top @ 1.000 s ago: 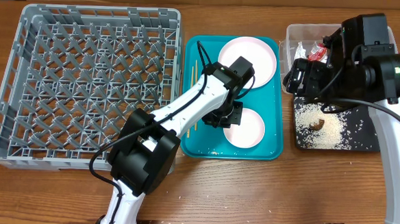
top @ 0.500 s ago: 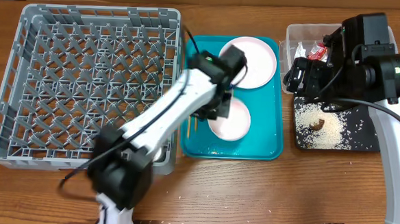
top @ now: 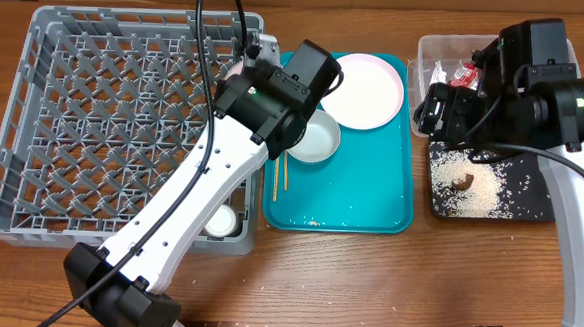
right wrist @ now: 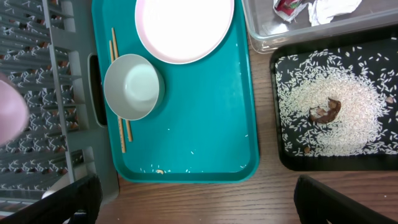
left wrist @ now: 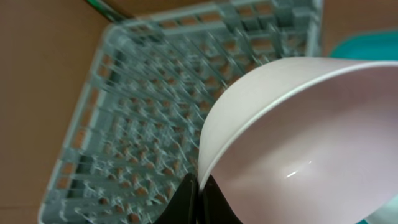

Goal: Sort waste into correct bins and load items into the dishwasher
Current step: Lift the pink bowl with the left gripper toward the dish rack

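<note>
My left gripper (left wrist: 200,186) is shut on the rim of a pale pink bowl (left wrist: 298,143), held tilted above the grey dishwasher rack (top: 124,125); the arm mostly hides that bowl from overhead. A greenish-white bowl (top: 313,140), a pinkish plate (top: 364,90) and wooden chopsticks (top: 280,173) lie on the teal tray (top: 370,213). A small white cup (top: 221,220) sits in the rack's near right corner. My right gripper (right wrist: 199,208) is open and empty, hovering above the table between the teal tray and the black tray (right wrist: 292,158).
The clear tub (top: 430,49) at the back right holds the red-and-white wrapper (right wrist: 287,6) and crumpled paper (right wrist: 333,7). The black tray carries scattered rice (right wrist: 348,106) and a brown lump (right wrist: 326,110). A few rice grains (right wrist: 160,171) lie on the teal tray.
My left arm has lifted the pink bowl off the teal tray and swung it left and back over the rack, uncovering the greenish-white bowl. The right arm has stayed still.
</note>
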`<control>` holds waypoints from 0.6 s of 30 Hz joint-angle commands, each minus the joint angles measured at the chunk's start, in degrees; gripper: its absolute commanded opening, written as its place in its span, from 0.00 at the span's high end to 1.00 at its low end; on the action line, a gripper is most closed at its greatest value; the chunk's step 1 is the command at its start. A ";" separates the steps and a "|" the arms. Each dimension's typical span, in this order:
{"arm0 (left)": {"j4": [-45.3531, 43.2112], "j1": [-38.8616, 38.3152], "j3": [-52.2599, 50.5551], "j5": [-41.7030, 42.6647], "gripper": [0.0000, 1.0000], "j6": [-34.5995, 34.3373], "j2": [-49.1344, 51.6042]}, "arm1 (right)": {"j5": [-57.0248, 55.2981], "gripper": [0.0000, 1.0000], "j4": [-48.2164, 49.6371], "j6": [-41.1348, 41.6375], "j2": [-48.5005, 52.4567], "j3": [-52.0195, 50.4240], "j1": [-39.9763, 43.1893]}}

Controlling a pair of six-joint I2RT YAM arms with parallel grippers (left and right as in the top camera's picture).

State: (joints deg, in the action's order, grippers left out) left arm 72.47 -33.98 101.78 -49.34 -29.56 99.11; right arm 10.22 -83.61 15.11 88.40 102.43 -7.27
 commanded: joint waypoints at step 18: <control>-28.68 6.86 0.68 -13.86 0.96 34.38 0.96 | -0.35 0.00 0.15 -0.17 -0.74 0.70 -0.04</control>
State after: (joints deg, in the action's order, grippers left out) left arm 48.60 -29.17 101.71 -61.58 -7.20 99.13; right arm 10.22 -83.64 15.11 88.40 102.43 -7.27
